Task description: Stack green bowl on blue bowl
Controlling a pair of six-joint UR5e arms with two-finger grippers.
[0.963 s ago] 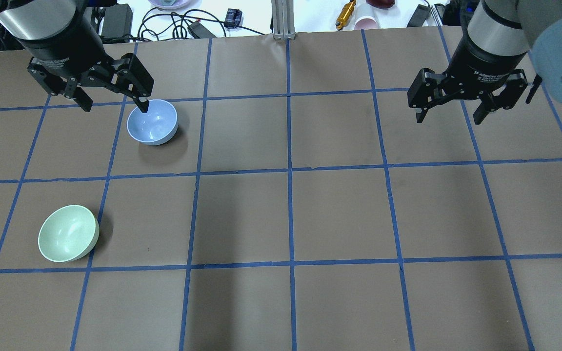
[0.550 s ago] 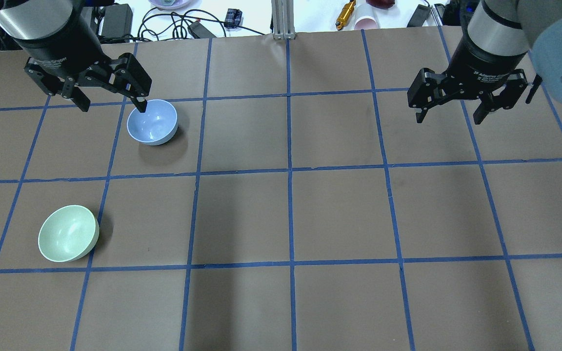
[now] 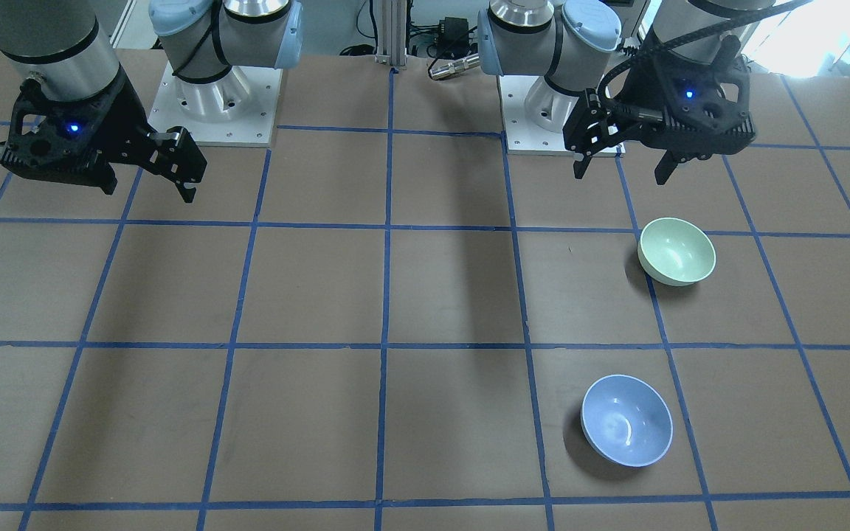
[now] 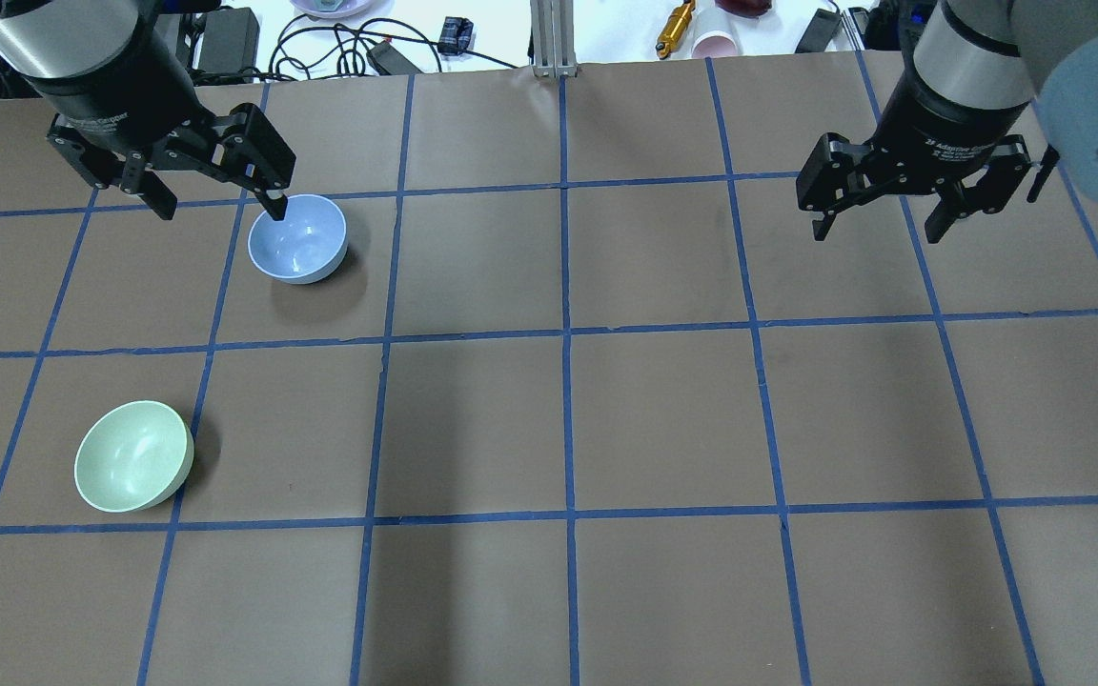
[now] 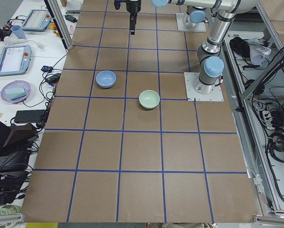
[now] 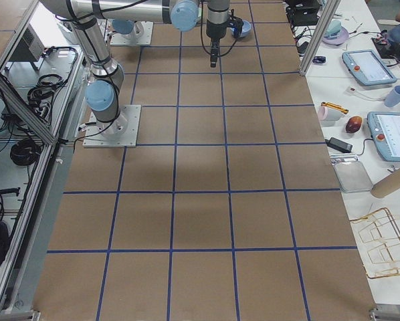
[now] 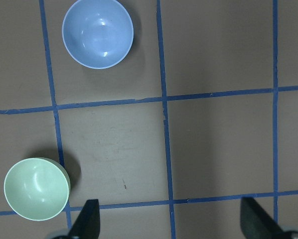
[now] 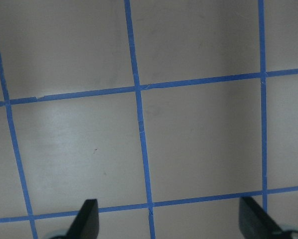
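The green bowl [image 4: 133, 455] stands upright on the brown gridded table at the near left; it also shows in the front view [image 3: 676, 251] and the left wrist view [image 7: 36, 188]. The blue bowl [image 4: 297, 238] stands upright about one grid square farther out, apart from it, also in the front view [image 3: 626, 420] and the left wrist view [image 7: 97, 33]. My left gripper [image 4: 220, 202] is open and empty, high above the table; one fingertip overlaps the blue bowl's rim only in the overhead image. My right gripper [image 4: 878, 227] is open and empty over bare table at the far right.
Blue tape lines divide the table [image 4: 568, 419] into squares. Cables [image 4: 339, 48], a yellow tool [image 4: 675, 27] and a cup [image 4: 716, 43] lie beyond the far edge. The two arm bases [image 3: 215, 96] [image 3: 550, 110] stand at the robot's side.
My left arm has drifted slightly to the left in the overhead view. The bowls and the right arm have not moved.
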